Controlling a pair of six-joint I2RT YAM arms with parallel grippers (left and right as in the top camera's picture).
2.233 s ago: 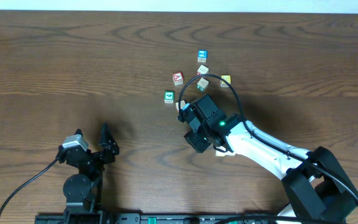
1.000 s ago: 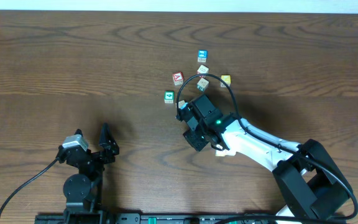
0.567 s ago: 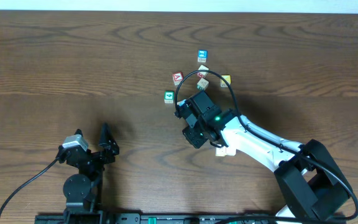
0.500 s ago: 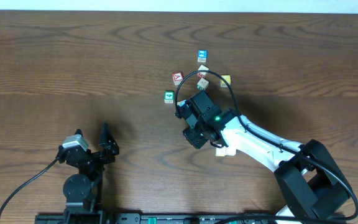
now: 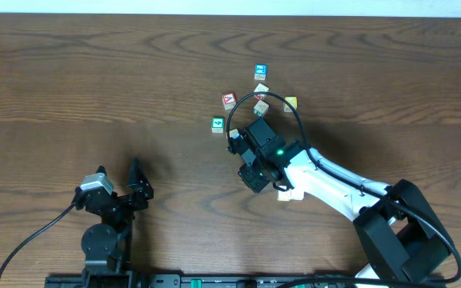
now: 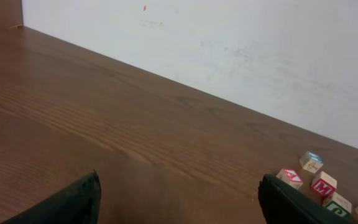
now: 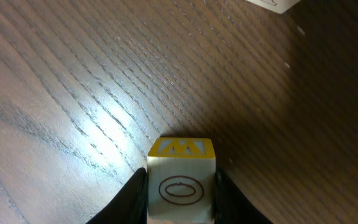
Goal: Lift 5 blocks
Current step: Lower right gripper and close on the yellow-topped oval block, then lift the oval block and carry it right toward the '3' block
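We look down on a dark wooden surface (image 5: 94, 72) with a robot arm at each near corner.

The right pincer (image 7: 180, 175) is pinching a small alphabet block (image 7: 181, 186), one finger pressed against each side. This block has one yellow face bearing a pale letter M and a cream face with an oval outline. We cannot tell whether it rests on the surface or hangs just above it.

From above, this block is hidden beneath the right pincer, nearer to us than a loose cluster with a green-faced cube (image 5: 218, 125). Farther back are a red-faced cube (image 5: 229, 100), a cream block (image 5: 261, 89), a yellow block (image 5: 290, 103) and a blue-faced cube (image 5: 260, 72).

The left pincer (image 6: 179, 186) is spread wide and grips nothing. It is well apart from the cluster.
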